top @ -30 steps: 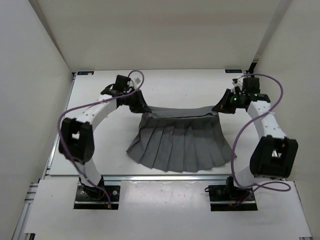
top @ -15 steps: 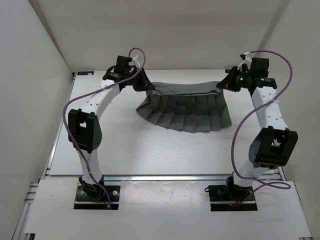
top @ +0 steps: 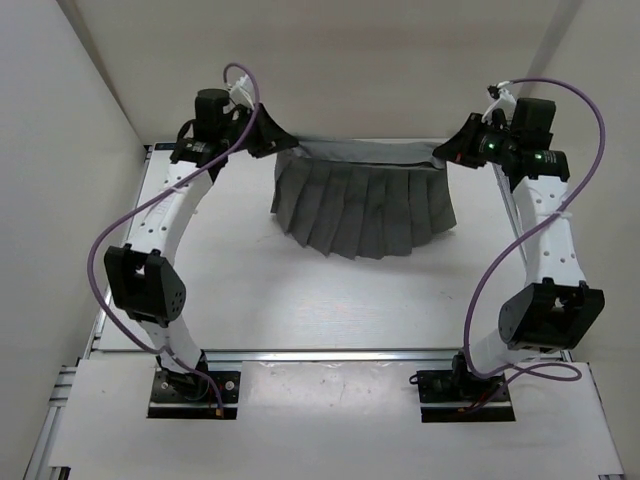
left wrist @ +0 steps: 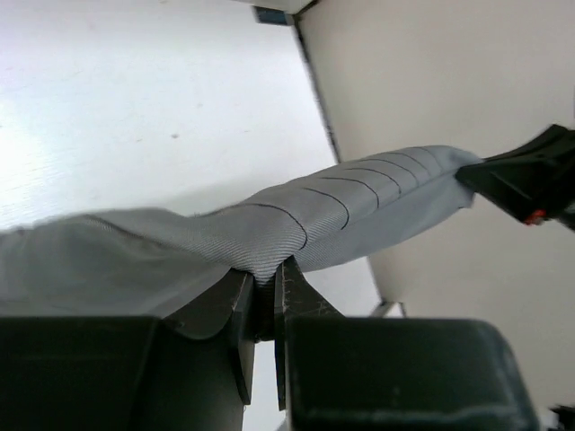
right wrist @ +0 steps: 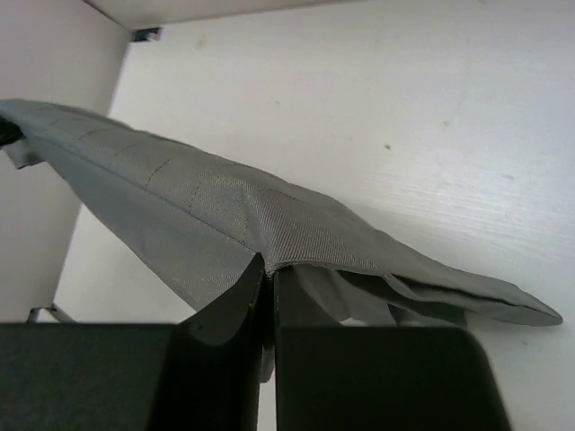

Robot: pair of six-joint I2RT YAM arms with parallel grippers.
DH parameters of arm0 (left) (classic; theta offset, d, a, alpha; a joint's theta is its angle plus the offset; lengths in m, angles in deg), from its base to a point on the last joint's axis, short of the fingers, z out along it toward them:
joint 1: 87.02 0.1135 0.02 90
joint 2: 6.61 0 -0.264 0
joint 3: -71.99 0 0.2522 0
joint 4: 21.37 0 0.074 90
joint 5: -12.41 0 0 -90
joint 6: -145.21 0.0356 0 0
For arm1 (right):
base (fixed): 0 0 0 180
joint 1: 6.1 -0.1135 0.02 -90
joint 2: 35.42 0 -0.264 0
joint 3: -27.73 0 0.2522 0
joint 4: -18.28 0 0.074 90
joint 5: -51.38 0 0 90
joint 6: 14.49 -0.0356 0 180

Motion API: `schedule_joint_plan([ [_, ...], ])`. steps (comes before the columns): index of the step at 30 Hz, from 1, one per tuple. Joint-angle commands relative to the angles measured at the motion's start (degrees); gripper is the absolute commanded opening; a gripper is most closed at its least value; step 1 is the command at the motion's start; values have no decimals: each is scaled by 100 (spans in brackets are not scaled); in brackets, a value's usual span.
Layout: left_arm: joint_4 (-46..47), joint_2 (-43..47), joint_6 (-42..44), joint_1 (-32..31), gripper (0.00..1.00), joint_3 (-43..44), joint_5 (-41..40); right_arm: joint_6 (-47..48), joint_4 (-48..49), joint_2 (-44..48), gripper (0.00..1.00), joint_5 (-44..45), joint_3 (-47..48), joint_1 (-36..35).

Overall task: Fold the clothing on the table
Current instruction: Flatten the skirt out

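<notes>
The clothing (top: pixel 365 200), a grey pleated skirt, hangs by its waistband between both arms at the far end of the table (top: pixel 300 310). My left gripper (top: pixel 285 148) is shut on the waistband's left end; the fabric (left wrist: pixel 260 238) is pinched between its fingers (left wrist: pixel 235 296). My right gripper (top: pixel 443 155) is shut on the waistband's right end, and the cloth (right wrist: pixel 225 215) drapes over its fingertips (right wrist: pixel 252 278). The pleated hem trails toward the near side; I cannot tell whether it touches the tabletop.
White walls (top: pixel 330 70) close in the table on the far side and both flanks, right behind the raised waistband. An aluminium rail (top: pixel 330 355) runs along the near edge, with both arm bases (top: pixel 185 385) on its near side.
Both arms have carried the skirt away from the near middle of the table to the far end and lifted it higher. The pleats now hang stretched between the grippers.
</notes>
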Motion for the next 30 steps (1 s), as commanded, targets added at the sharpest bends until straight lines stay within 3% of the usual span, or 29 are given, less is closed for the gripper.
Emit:
schedule_joint_plan([
  [1,563,643,-367,764,0,145,-68,-6,173,481,0,64,293,517],
  [8,475,2285,151,449,0,-1242,406,879,198,2097,0,554,-1049,-606],
  [12,878,3156,309,142,0,-1779,1239,1372,278,3457,0,1012,-1604,-1510],
  [15,1055,4130,493,97,0,-2130,1574,1355,217,4214,0,1388,-1728,-1776],
  [17,907,4491,599,132,0,-2263,1375,1347,94,4427,0,1495,-1816,-1803],
  [23,792,4715,293,325,0,-3053,672,1329,-170,4183,0,2145,-2290,-1672],
  [28,484,4073,-16,247,0,-4396,-1032,1172,321,3402,0,1585,-3352,-873],
  [30,720,3399,-77,255,0,-4767,-1219,988,768,2936,0,963,-3678,-566],
])
